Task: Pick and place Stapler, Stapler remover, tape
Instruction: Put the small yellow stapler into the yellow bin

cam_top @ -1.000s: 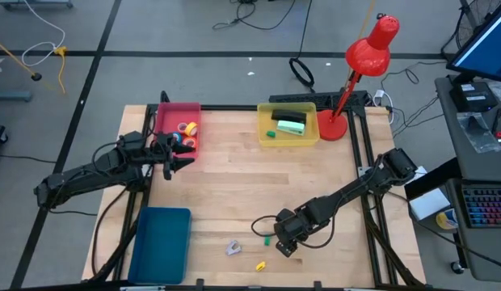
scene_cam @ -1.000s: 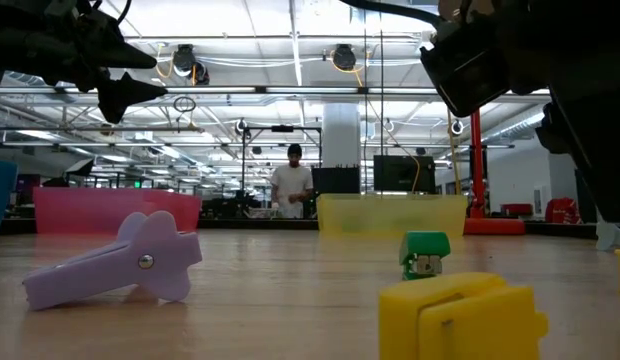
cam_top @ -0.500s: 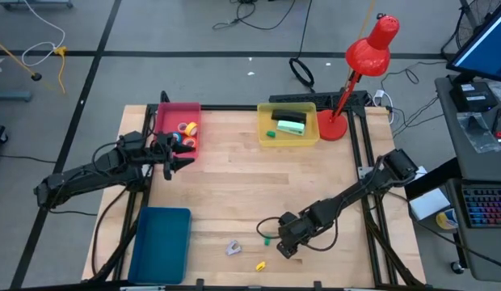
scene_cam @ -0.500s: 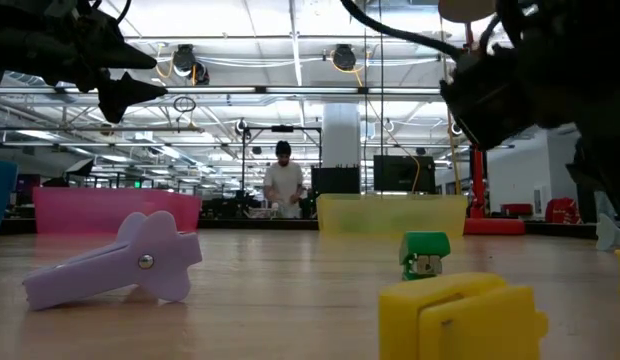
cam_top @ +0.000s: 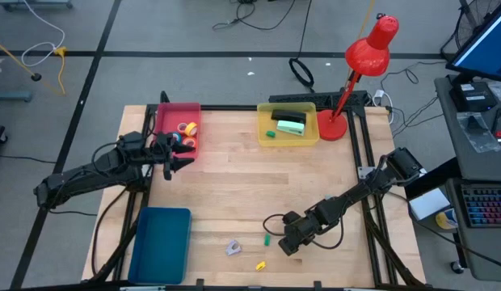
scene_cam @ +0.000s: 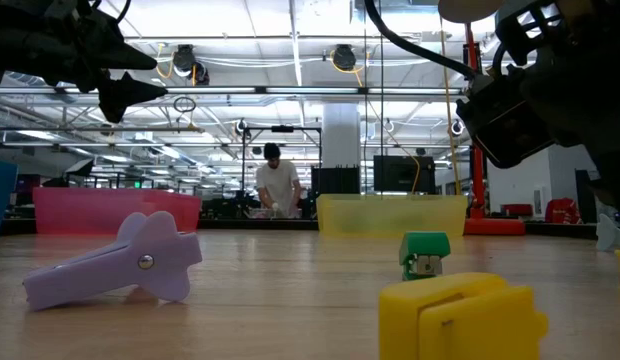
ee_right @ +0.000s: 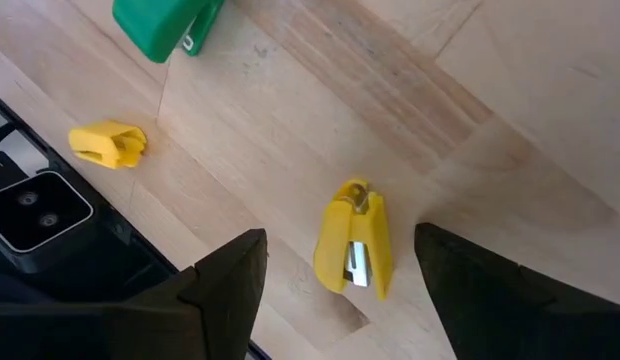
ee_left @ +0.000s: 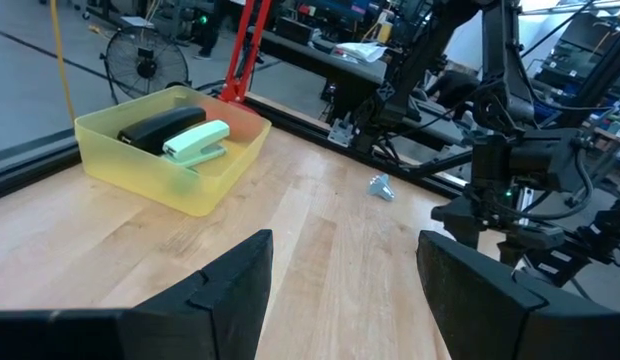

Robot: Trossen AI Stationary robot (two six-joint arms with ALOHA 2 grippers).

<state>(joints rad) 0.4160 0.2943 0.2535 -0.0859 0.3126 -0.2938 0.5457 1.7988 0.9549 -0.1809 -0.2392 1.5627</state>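
A black stapler [cam_top: 287, 115] and a pale green stapler [cam_top: 291, 125] lie in the yellow bin [cam_top: 263, 137]. Small tape rolls [cam_top: 186, 128] sit in the pink bin [cam_top: 166, 113]. A purple staple remover [cam_top: 233, 247] lies near the table's near edge, with a green one [cam_top: 267, 240] and a yellow one [cam_top: 260, 264] close by. My right gripper [cam_top: 286, 244] is open just right of them. In the right wrist view another yellow remover [ee_right: 352, 250] lies on the wood between the fingers, untouched. My left gripper [cam_top: 186, 159] hovers open beside the pink bin.
A blue bin [cam_top: 160, 244] stands at the near left corner. A red desk lamp [cam_top: 359, 65] stands at the far right corner, next to the yellow bin. Bare wood [cam_top: 250, 186] lies between the two arms. A person stands in the room beyond the table [scene_cam: 275, 185].
My right gripper has moved a little toward the table's right and near edges, away from the green remover. The left arm has kept still. The person in the background has shifted slightly and bent the head down.
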